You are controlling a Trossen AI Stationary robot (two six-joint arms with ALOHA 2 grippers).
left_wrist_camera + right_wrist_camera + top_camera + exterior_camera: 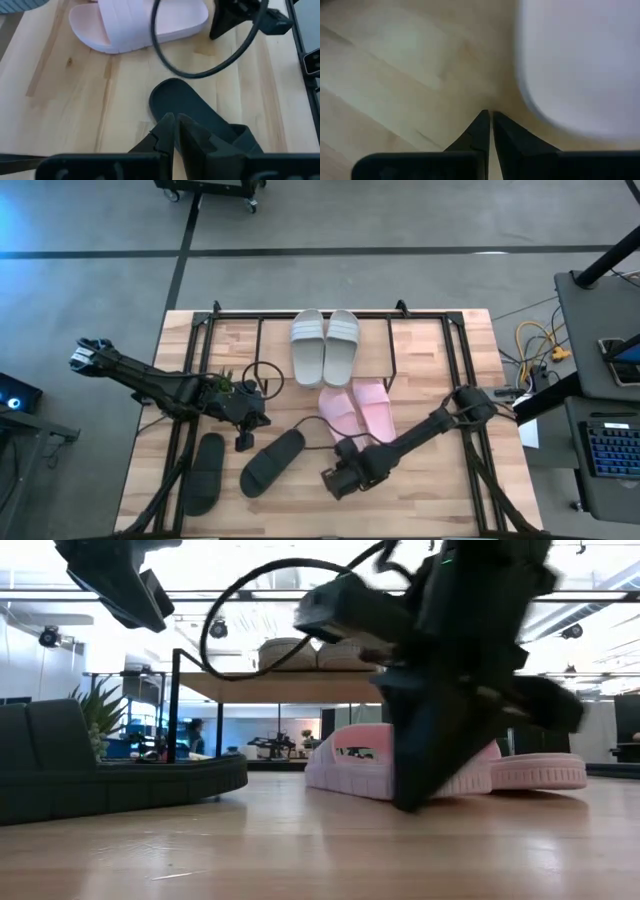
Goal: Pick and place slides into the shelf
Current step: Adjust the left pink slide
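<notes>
Right gripper (337,483) hung low over the table, fingers (481,131) pressed together, holding nothing, just near of two pink foam slides (358,411). Left gripper (244,442), fingers (167,131) pressed together, hovered over a black slide (272,461). Two grey-green slides (325,345) lay on the wooden-topped black-framed shelf (372,357).

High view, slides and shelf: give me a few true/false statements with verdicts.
1. The two pale grey-green slides sit side by side on the light wooden top board of the shelf. True.
2. The two pink slides lie on the shelf top. False: they lie on the table in front of the shelf, touching each other.
3. Both black slides lie on the table on the left arm's side. True.
4. The right gripper holds a pink slide. False: its fingers are shut on nothing, beside one.
5. The left gripper is wide open. False: its fingers are shut, empty, above a black slide.
</notes>
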